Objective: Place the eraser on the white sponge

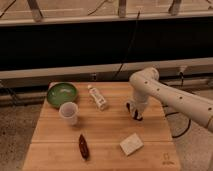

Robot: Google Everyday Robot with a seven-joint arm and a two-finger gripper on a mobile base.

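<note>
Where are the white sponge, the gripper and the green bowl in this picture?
white sponge (131,144): camera view, middle of its top face.
gripper (135,113): camera view, between its fingertips, above the table.
green bowl (62,93): camera view, its inner surface.

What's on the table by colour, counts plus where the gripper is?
Green: 1, bowl
White: 3, cup, bottle, white sponge
Dark reddish-brown: 1, elongated object
Black: 1, eraser, at the gripper, right of centre
Total: 6

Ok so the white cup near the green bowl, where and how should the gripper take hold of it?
The white cup stands upright, mouth up, beside the green bowl. Probably best to come from above and pinch its rim wall on the side away from the bowl. The gripper is across the table, shut.
</note>
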